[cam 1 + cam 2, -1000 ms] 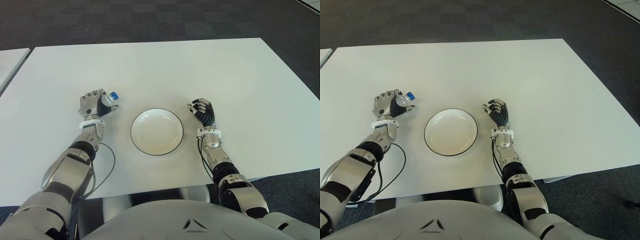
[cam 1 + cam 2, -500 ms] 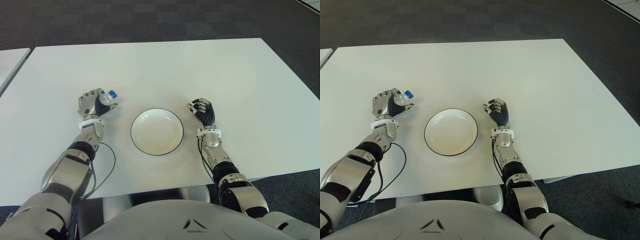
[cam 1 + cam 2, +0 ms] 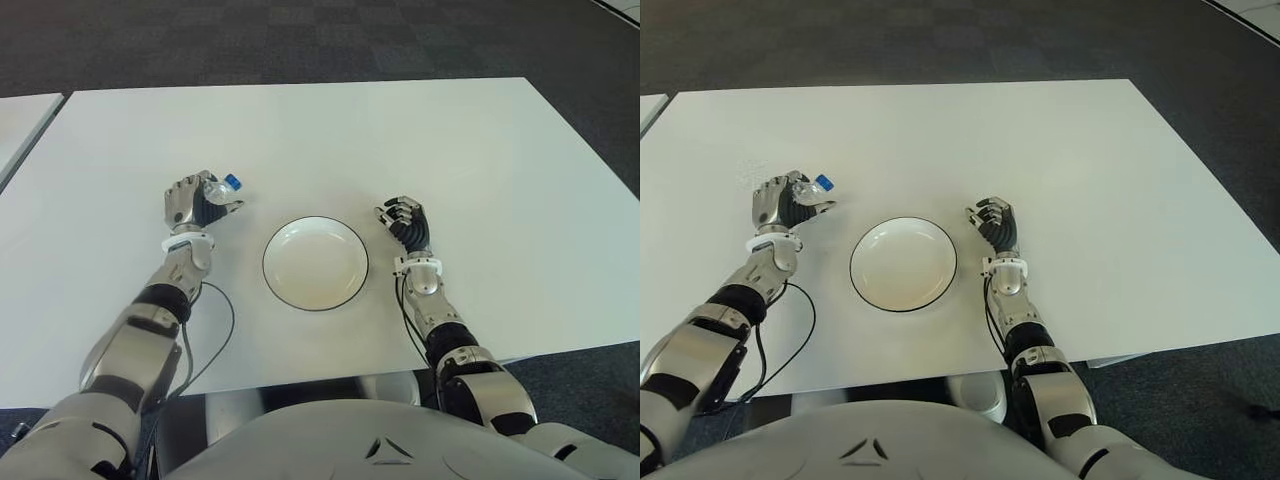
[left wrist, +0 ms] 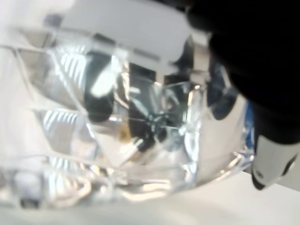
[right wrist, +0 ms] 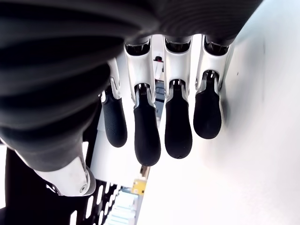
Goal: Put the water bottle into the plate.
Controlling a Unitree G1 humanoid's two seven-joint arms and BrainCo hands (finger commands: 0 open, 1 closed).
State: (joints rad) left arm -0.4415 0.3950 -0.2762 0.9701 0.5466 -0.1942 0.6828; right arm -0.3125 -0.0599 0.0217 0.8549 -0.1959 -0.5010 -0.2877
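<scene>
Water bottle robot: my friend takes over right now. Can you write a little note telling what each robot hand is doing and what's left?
Left robot hand: closed around the water bottle, blue cap poking out, to the left of the plate.
Right robot hand: holds nothing, fingers curled, just right of the plate.
Plate: on the white table between the two hands, nothing in it.
Done: the bottle is grasped.
Left: carry it over the plate, set it down inside, then let go.
</scene>
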